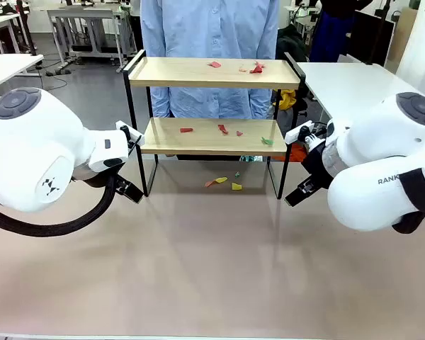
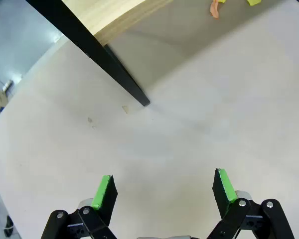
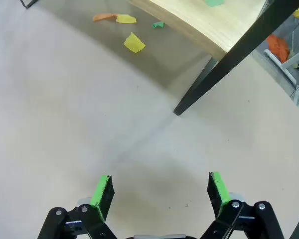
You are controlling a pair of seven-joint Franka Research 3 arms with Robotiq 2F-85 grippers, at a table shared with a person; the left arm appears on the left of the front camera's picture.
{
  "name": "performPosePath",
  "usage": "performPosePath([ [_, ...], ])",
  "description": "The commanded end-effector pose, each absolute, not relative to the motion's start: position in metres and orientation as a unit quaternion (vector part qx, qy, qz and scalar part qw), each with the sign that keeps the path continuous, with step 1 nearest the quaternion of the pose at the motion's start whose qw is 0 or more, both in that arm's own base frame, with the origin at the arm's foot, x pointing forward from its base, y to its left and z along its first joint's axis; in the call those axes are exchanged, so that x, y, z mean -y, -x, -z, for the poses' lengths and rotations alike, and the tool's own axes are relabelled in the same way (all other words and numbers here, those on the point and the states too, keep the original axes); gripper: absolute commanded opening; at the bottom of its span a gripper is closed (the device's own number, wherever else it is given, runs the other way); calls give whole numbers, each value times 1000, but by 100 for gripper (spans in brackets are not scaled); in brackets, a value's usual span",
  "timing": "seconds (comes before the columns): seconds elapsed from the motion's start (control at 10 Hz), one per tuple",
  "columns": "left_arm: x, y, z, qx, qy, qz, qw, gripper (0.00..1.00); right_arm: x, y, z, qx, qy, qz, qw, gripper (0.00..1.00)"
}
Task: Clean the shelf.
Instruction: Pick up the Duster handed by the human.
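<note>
Shelf (image 1: 177, 71) uncleaned, scraps (image 1: 222, 129) ahead of left claw (image 2: 163, 191) and right claw (image 3: 159, 189), both open, empty; next, likely reach and pinch one.

near counter (image 1: 212, 269): bare, I can pass freely | far middle: shelf (image 1: 177, 73), black legs (image 3: 224, 64) and side rails (image 1: 295, 65) bar left and right ends | tiers (image 1: 198, 139): open on near side | behind shelf: person (image 1: 205, 28) blocks
</note>
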State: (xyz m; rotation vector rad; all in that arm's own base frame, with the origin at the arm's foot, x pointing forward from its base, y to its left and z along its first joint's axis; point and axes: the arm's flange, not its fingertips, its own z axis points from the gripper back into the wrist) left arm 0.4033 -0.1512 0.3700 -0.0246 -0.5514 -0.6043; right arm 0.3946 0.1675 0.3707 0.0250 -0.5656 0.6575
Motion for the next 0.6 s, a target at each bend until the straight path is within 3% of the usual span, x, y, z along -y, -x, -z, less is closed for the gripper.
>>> performPosePath([
  [0.0,151,-403,-370,268,12,294,917,100,-167,-395,-371,274,-12,-319,907,100],
  [0.5,151,-403,-370,268,12,294,917,100,-167,-395,-371,274,-12,-319,907,100],
])
